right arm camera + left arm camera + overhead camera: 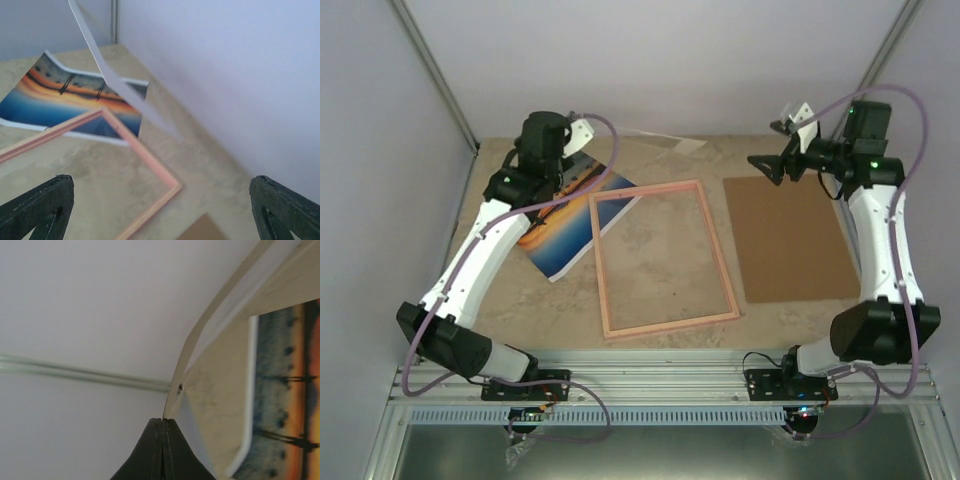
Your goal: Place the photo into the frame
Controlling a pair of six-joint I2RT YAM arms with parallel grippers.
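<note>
The rectangular paper photo (565, 225) of an orange sunset over blue water, white-bordered, lies face up on the table (660, 250) at back left, skewed. One corner is tucked under the top-left corner of the thin flat pink rectangular frame (720, 255), so it is not in the frame yet. Main risk, I judge: pulling the photo out from under that rail drags the light frame with it or creases the paper. A flat print also gives my fingers no edge, so they could scrape and buckle it. One far corner of the photo looks slightly curled in the right wrist view, and it could catch on the rail. My left gripper (162, 426) is closed tight on the edge of what seems a thin clear sheet (107, 75). The clear sheet bows up and hangs to the right, behind the frame along the back wall. If it slips or swings, it could land on the photo or shove the frame. My right gripper (161, 182) is spread wide, holds nothing and hovers at back right, well apart from the photo. Reaching across could clip the raised clear sheet. The plain brown cardboard sheet (790, 240) lies just beside the frame, and a shifted frame would ride onto it.
</note>
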